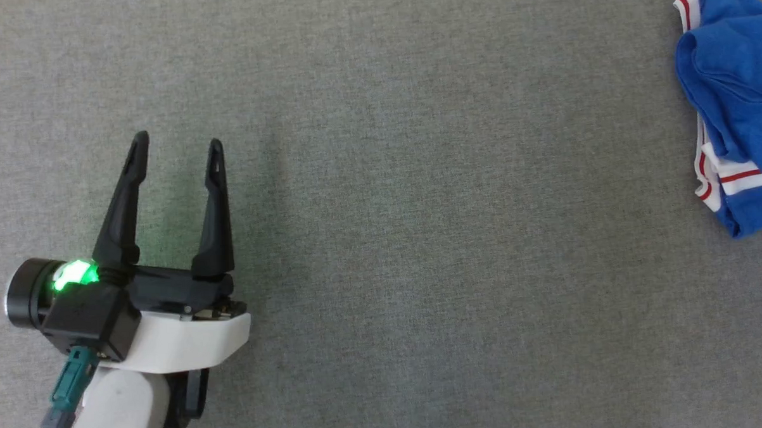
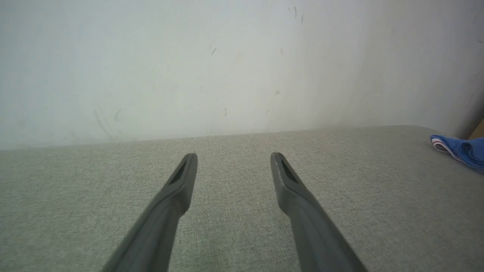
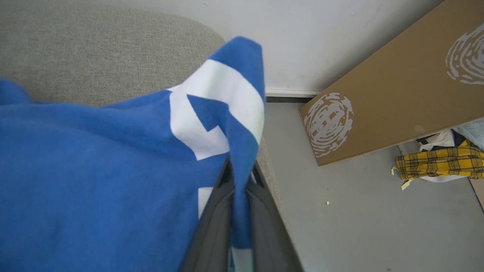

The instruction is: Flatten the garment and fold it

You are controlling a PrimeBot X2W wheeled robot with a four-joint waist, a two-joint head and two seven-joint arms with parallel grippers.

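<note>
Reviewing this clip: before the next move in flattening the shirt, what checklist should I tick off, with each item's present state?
1. Grip: right hand shut on the royal-blue T-shirt with white print: ok, a fold is pinched between its fingers.
2. Free hand: left hand open and empty: ok.
3. Clearance: left hand apart from the T-shirt: ok, bare grey fabric tabletop lies between them.
4. T-shirt lying flat: not ok, it is bunched up.
5. Whole T-shirt on the tabletop: not ok, the right hand holds part of it up.
</note>
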